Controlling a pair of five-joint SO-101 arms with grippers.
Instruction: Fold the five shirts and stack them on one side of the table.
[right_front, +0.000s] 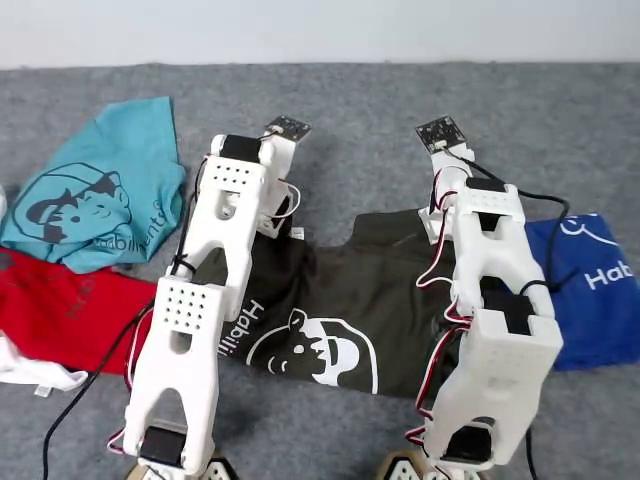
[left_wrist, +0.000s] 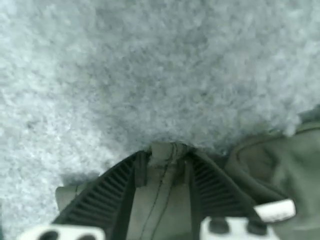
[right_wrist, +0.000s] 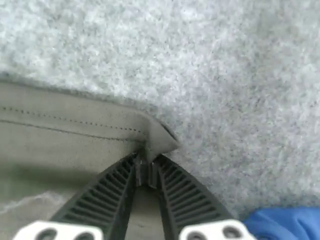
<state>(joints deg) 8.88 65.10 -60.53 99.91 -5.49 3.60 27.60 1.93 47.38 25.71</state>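
While both grippers are on the far edge of the dark shirt (right_front: 390, 300), I'd call this the start of that shirt's first fold. Left gripper (left_wrist: 167, 150) is part open on cloth near the neck end; right gripper (right_wrist: 146, 162) is shut on a stitched corner. The shirt lies flat, print up, mid-table (right_front: 360, 130), running between the two arms toward the front edge. Next move, my guess: lift both ends together at equal height, carry the far edge toward the front edge, and keep the cloth taut so it doesn't sag or bunch. Uneven lift would skew the crease. Nothing looks folded yet. The teal shirt (right_front: 110, 180), red shirt (right_front: 60, 310) and white shirt (right_front: 30, 372) are loose by the left edge, and the blue shirt (right_front: 590, 300) is at the right edge, touching the dark one. No stack started. Print: white lettering plus a cartoon head on the dark shirt, similar art in dark ink on teal, white lettering on blue. Small white tag (right_front: 297, 233) by the neck, too small to read.
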